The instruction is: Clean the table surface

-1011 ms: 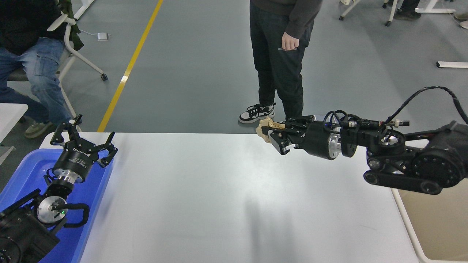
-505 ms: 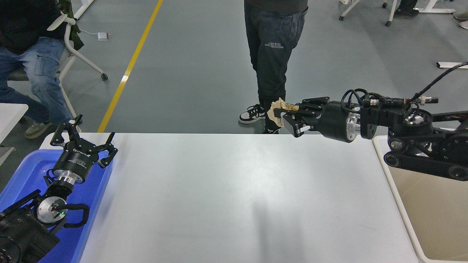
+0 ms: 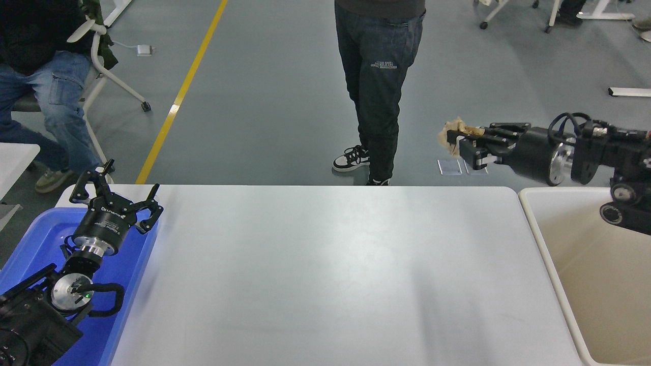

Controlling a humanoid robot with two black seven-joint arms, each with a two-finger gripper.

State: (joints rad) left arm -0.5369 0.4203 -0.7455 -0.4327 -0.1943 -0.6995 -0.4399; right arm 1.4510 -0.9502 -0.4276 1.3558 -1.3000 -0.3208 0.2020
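The table surface (image 3: 325, 274) is a wide plain white top filling the lower middle of the head view. My right gripper (image 3: 462, 141) is raised above and beyond the table's far right corner, shut on a crumpled brown paper scrap (image 3: 451, 135) that sticks out to its left. My left gripper (image 3: 114, 189) is parked at the lower left over the blue tub, fingers spread open and holding nothing.
A blue plastic tub (image 3: 30, 239) sits at the table's left edge under my left arm. A cream-white tub (image 3: 590, 264) stands at the right edge. A person in dark trousers (image 3: 379, 76) stands at the far side; another sits at the upper left (image 3: 40, 86).
My right gripper has swung right and up with the paper scrap, towards the cream-white tub. The left arm has not moved.
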